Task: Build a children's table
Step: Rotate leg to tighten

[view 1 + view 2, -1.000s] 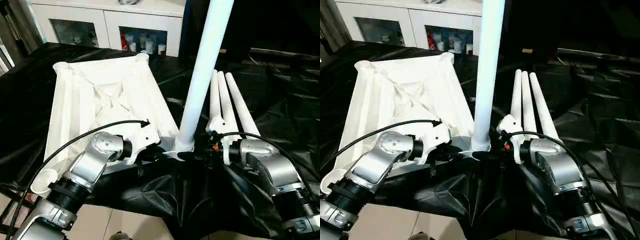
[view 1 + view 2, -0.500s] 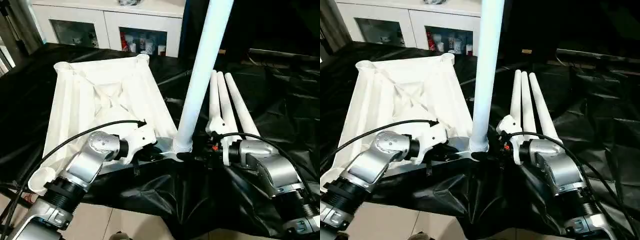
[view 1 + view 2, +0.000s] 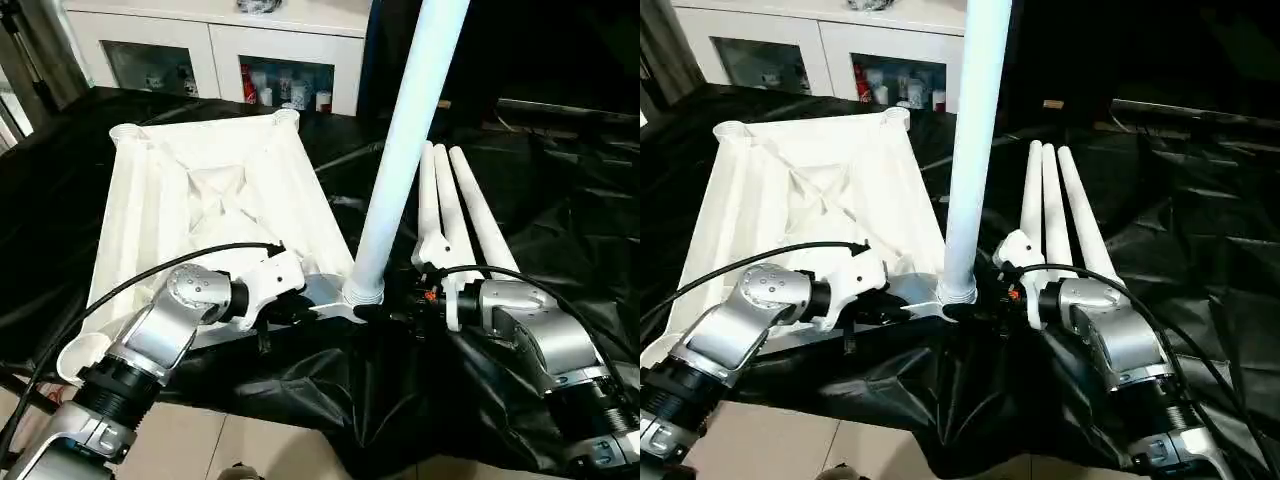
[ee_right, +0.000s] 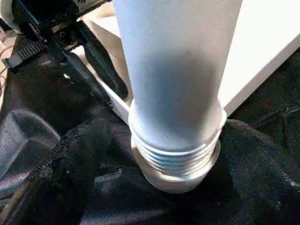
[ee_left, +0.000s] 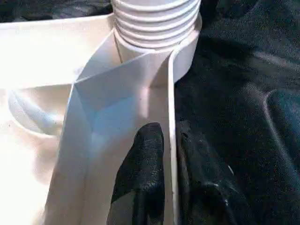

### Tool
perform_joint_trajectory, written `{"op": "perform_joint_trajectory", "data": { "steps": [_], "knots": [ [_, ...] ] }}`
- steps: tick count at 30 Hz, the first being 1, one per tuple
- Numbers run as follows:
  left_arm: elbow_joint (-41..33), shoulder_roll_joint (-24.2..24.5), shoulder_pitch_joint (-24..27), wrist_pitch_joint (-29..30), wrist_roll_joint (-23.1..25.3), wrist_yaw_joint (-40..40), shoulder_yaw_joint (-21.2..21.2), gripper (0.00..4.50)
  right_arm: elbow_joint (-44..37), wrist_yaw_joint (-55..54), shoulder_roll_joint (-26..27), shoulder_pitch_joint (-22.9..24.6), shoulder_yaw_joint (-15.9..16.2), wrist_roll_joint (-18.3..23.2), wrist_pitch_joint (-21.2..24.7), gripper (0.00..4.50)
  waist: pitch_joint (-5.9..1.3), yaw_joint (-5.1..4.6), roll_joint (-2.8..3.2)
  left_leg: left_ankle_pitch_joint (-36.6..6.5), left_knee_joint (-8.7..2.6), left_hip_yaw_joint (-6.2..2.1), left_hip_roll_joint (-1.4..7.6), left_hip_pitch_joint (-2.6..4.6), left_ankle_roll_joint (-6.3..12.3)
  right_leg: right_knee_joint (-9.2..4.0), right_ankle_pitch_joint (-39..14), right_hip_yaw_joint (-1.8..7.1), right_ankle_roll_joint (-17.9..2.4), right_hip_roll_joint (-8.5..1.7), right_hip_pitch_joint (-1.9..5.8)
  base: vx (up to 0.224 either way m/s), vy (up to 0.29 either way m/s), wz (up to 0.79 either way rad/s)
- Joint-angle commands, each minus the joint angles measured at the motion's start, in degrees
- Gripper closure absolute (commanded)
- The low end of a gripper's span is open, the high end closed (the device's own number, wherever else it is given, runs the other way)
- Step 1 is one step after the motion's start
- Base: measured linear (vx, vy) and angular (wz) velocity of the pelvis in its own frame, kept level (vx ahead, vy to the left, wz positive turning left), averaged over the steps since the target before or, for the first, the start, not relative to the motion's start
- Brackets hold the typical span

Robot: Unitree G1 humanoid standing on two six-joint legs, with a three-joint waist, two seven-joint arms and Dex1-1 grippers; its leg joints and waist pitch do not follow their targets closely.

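- Tabletop (image 3: 215, 205): white moulded plastic, lying ribbed side up on the black-draped worktop (image 3: 560, 200), near edge at the worktop's front. Likely light and stiff, a little springy along the thin rim wall; smooth enough to slide on the drape unless pinned.
- Best held by the thin rim wall beside a corner socket, where a narrow pinch bites firmly; broad ribbed face offers nothing to close on.
- Upright leg (image 3: 405, 160): long tapered tube, threaded base seated in the near corner socket (image 5: 187, 49), several threads showing above the collar. Probably light but tall, so prone to lever the corner if pushed high; smooth and slippery, better gripped low near the threads.
- Three spare legs (image 3: 455, 205): lying side by side on the worktop, just beyond the right forearm, thick ends towards the robot.
- Left pincer (image 5: 171, 154): nearly pressed together, pinching the tabletop's rim wall, one black finger inside, the other outside, just short of the socket that carries the upright leg.
- Right pincer (image 4: 154, 154): spread wide around the base of the upright leg, a finger (image 4: 70, 164) to either side of the threaded collar; contact with the tube not clear, looks like a loose bracket rather than a clamp.
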Motion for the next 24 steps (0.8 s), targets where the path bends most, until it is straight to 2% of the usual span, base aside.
{"op": "perform_joint_trajectory", "data": {
  "steps": [1,3,9,16,24],
  "knots": [
    [-0.71,0.53,0.09,0.75,0.19,0.15,0.32,4.18,-0.21,0.52,-0.53,-0.24,0.29,0.24,-0.93,0.34,-4.23,0.16,-0.13,-9.0,-3.68,0.31,0.33,-0.42,1.63,-3.98,-13.77,2.64,-9.14,-2.62,4.05,0.0,0.0,0.0],
    [-0.5,0.48,-0.03,0.99,-0.02,-0.28,0.12,4.41,0.5,-0.09,-0.5,-0.8,0.22,-0.29,-1.62,0.34,-4.22,0.15,-0.11,-9.3,-3.69,0.29,0.32,-0.43,1.52,-4.04,-14.25,2.6,-9.03,-2.64,4.03,0.0,0.0,0.0],
    [-0.74,0.37,0.09,1.31,-0.39,-0.9,-0.21,4.41,2.36,-2.58,0.44,-2.4,-0.27,-1.3,-2.53,0.34,-4.31,0.01,-0.22,-8.64,-3.63,0.3,0.29,-0.41,1.46,-3.87,-13.5,2.59,-9.32,-2.58,4.04,0.0,0.0,0.0],
    [-0.86,0.14,0.03,1.66,-0.55,-0.75,-0.46,4.41,4.64,-4.04,2.58,-4.02,1.02,-2.4,-4.38,0.34,-4.38,0.02,-0.08,-8.04,-3.6,0.34,0.34,-0.37,1.38,-3.54,-11.08,2.64,-10.17,-2.55,4.07,0.0,0.0,0.0],
    [-0.59,0.07,-0.27,2.62,-0.53,-0.57,-0.36,4.41,6.48,-4.31,4.01,-5.13,1.59,-2.69,-5.51,0.34,-4.35,-0.05,-0.04,-8.87,-3.67,0.36,0.38,-0.3,1.01,-3.57,-11.78,2.62,-10.1,-2.56,4.07,0.0,0.0,0.0]
  ]
}}
